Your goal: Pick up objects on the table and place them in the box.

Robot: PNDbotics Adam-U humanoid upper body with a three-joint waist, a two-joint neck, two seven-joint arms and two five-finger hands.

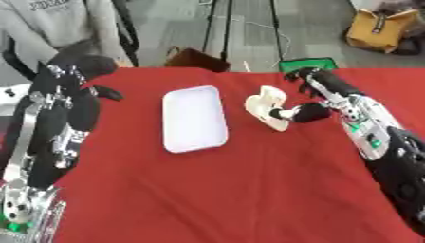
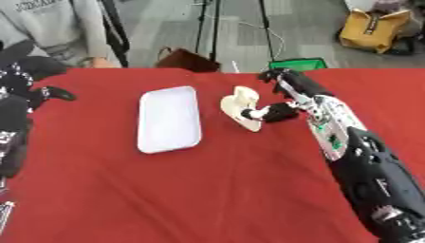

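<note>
My right thumb touches a cream object [image 1: 267,107] on the red table [image 1: 232,190] | white tray [image 1: 195,118] just beside | left hand [image 1: 70,78] raised, fingers curled, empty.

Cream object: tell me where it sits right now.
The cream object is near the middle of the red table, just right of the white tray, with the right hand at its right side, thumb against it.
</note>
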